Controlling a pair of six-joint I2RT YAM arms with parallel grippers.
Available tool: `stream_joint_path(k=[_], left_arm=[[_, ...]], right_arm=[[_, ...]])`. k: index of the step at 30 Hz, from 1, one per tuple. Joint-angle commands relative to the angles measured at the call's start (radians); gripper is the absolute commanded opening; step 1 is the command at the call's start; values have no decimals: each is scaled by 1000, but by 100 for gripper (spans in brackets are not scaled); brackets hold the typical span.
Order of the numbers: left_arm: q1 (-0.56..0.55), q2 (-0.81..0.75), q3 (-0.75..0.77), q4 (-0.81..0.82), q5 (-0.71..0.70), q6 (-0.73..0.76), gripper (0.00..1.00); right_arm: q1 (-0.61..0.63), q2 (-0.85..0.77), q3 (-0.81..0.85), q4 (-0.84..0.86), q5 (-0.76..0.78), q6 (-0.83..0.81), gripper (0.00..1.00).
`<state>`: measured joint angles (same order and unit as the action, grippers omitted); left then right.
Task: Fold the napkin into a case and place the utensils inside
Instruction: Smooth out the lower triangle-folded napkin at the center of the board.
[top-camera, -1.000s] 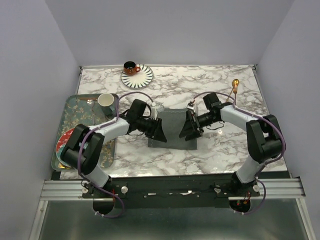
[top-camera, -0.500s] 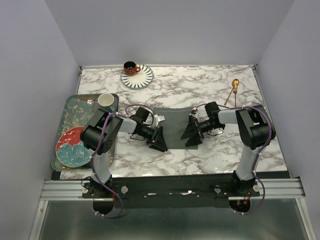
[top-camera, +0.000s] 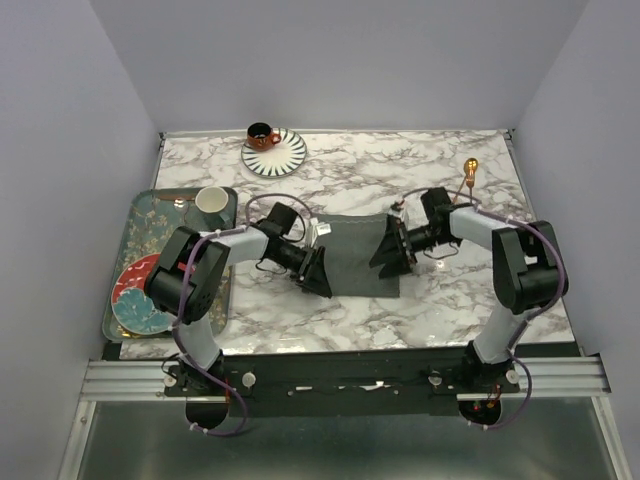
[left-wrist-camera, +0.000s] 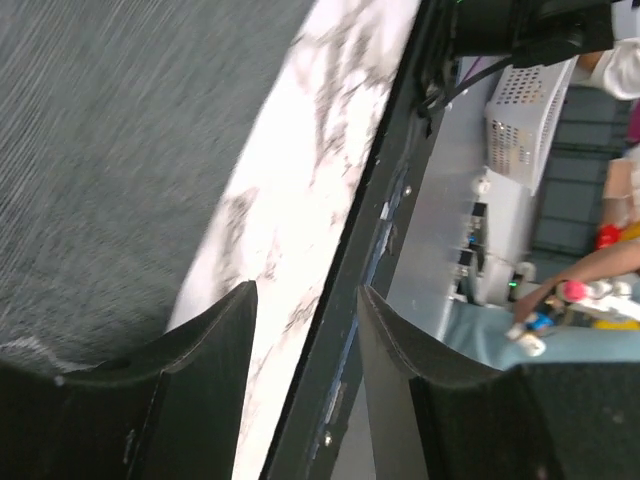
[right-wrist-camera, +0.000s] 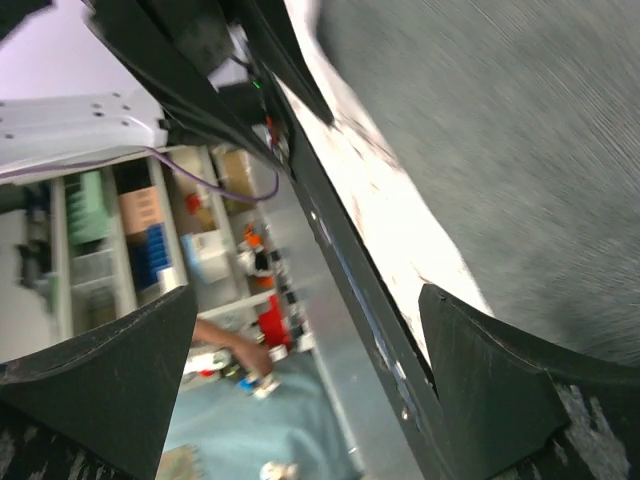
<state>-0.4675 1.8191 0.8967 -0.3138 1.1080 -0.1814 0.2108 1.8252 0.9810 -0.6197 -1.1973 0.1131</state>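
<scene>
napkin (top-camera: 355, 258): dark grey cloth, laid flat as a rectangle at the middle of the worktop (top-camera: 420, 310); not yet formed into a pouch.
left tool (top-camera: 318, 273): set low at the napkin's near left corner; released, fingers (left-wrist-camera: 200, 340) parted, with only marble and the worktop edge seen between them.
right tool (top-camera: 393, 248): set at the napkin's right edge; released, jaws spread wide, nothing held between the fingers (right-wrist-camera: 490, 370).
utensils (top-camera: 469, 167): shiny gold-copper, lying on the marble at the far right, well apart from the napkin; one rounded head is made out, a second cannot be told.
orange cup (top-camera: 263, 134): stood on a striped saucer (top-camera: 285, 157), far left of centre.
tray (top-camera: 150, 215): patterned, at the left edge; a pale cup (top-camera: 211, 200) and a red plate (top-camera: 135, 290) are carried on it.
</scene>
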Motion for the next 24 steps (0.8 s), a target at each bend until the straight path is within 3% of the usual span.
stream_joint_path(k=[1, 4, 12, 18, 24], left_arm=[[-7, -110, 112, -18, -83, 24, 54], [1, -72, 184, 63, -146, -36, 55], [27, 147, 387, 75, -217, -30, 54], [50, 265, 404, 64, -240, -55, 52], [66, 275, 335, 9, -241, -21, 50]], right_arm=[[-17, -103, 183, -43, 16, -9, 100], [-31, -31, 258, 0, 48, 17, 100], [-97, 256, 537, 40, 61, 19, 99], [-103, 382, 562, 95, 94, 68, 98], [-111, 430, 489, 92, 137, 95, 98]])
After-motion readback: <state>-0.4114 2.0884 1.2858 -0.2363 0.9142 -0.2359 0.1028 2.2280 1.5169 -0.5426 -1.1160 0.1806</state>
